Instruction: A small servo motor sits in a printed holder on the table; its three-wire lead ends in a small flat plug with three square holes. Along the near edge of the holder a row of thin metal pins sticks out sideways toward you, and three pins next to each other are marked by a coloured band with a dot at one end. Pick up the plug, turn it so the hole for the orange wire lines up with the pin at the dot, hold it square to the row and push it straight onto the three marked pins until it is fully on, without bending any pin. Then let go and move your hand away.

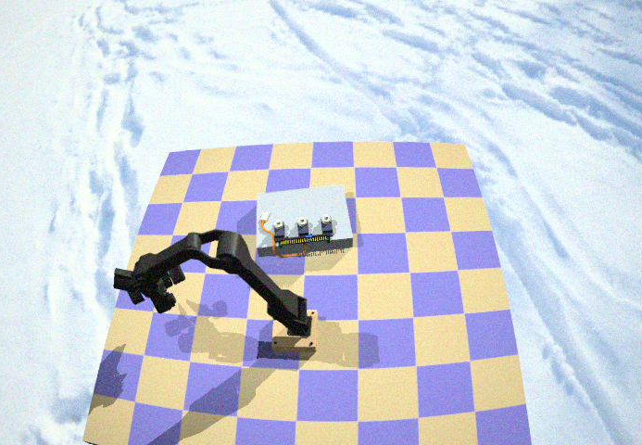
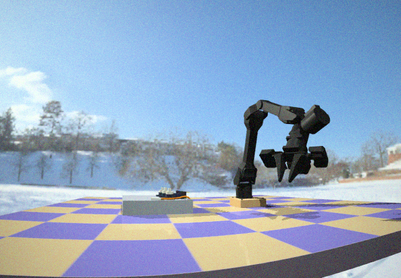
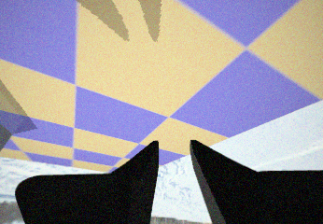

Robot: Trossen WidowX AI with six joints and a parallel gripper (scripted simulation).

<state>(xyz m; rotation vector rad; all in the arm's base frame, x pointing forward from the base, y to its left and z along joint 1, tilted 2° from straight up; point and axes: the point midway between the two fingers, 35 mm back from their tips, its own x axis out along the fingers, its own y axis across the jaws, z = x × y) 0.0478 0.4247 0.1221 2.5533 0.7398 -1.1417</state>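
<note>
The pale grey holder [image 1: 306,201] [image 2: 156,207] lies beyond the arm's base and carries three dark servos with white tops. The white plug [image 1: 264,216] lies on its left part. The orange lead [image 1: 273,247] [image 2: 175,197] runs from the plug and loops past the near edge towards the middle. The pin row [image 1: 303,240] runs along that edge; the band and dot are too small to tell apart. My gripper [image 2: 284,181] [image 3: 174,146] is partly open and empty, fingers pointing down, high above the table and well away from the plug, left of the base in the top view.
The arm's wooden base block [image 1: 292,342] [image 2: 248,202] stands on the near side of the holder. The checkered table [image 1: 384,336] [image 2: 142,253] has its left edge close to the gripper in the top view. Shadows of the arm fall on the table.
</note>
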